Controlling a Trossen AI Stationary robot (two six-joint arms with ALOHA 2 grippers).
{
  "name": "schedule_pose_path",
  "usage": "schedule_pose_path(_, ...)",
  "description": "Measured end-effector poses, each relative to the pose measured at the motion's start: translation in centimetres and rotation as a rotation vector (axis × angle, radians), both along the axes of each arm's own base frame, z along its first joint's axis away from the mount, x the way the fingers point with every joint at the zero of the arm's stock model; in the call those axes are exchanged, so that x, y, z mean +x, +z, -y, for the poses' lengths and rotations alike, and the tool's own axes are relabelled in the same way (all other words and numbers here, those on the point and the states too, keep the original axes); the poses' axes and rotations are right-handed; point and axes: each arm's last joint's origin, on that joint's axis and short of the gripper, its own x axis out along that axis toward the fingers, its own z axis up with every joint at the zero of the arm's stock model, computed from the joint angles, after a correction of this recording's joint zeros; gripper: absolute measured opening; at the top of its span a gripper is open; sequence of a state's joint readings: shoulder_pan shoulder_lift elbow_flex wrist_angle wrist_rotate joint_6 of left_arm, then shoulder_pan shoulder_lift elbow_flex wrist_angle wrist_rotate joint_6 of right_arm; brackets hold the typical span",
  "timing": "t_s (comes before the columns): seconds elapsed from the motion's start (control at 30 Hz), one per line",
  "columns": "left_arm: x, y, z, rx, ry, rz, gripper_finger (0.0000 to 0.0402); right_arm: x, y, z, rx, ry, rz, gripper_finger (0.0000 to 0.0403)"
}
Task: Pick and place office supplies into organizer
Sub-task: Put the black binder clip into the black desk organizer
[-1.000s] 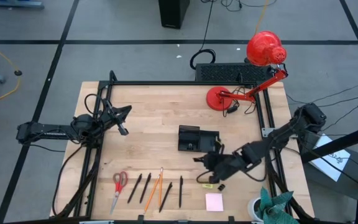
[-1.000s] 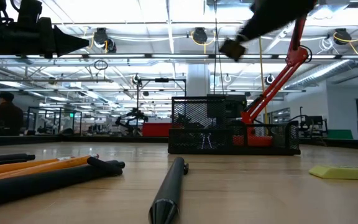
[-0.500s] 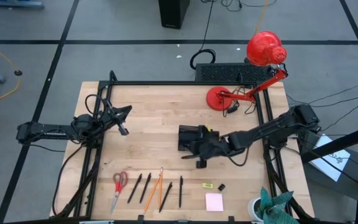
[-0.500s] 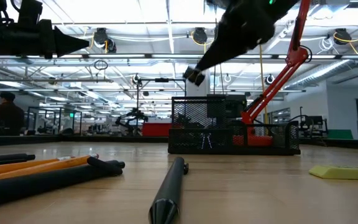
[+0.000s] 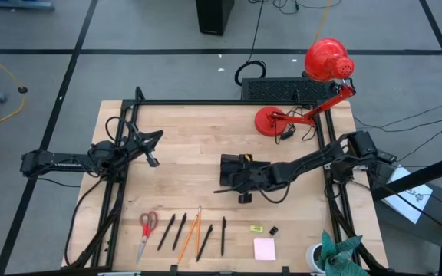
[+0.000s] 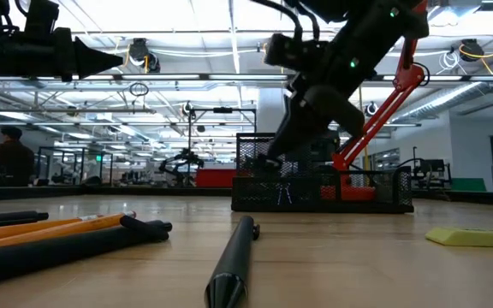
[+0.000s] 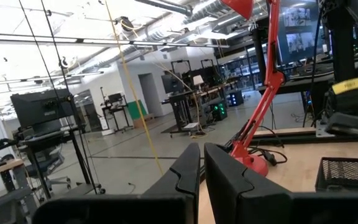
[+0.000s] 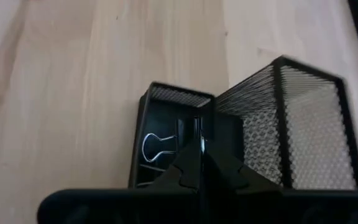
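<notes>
One clip (image 8: 156, 148) already lying in the organizer (image 5: 236, 170) at mid-worktop (image 5: 183, 153). Right claw (image 8: 199, 149) pressed together, poised over that low compartment, apparently delivering. Next: spread, withdraw. Left claw (image 7: 201, 163) near-closed, empty, parked at the left edge.

Binder clip (image 8: 156, 149) in organizer (image 8: 303, 124)
</notes>
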State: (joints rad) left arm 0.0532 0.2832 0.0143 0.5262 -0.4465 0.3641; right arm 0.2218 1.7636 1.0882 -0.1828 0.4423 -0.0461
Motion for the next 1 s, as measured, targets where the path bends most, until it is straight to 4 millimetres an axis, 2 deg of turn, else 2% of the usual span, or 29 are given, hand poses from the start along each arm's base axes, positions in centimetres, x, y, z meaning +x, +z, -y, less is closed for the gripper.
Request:
schedule_pose_path(0.2,0.0,0.0,0.0,0.0,0.0,0.0,0.0031,0.2,-0.98,0.0,-0.009,-0.004,-0.026,0.0)
schedule_pose_path(0.43,0.0,0.0,0.0,0.0,0.0,0.001,0.0031,0.28,-1.05,0.03,-0.003,-0.013,-0.019,0.0003)
schedule_pose_path(0.87,0.0,0.0,0.0,-0.001,0.0,0.001,0.0031,0.43,-0.98,0.32,0.03,-0.054,0.007,0.0078)
schedule_pose_path(1.0,0.0,0.0,0.0,-0.001,0.0,0.001,0.0031,0.29,-0.26,0.3,0.023,-0.039,0.022,0.0097)
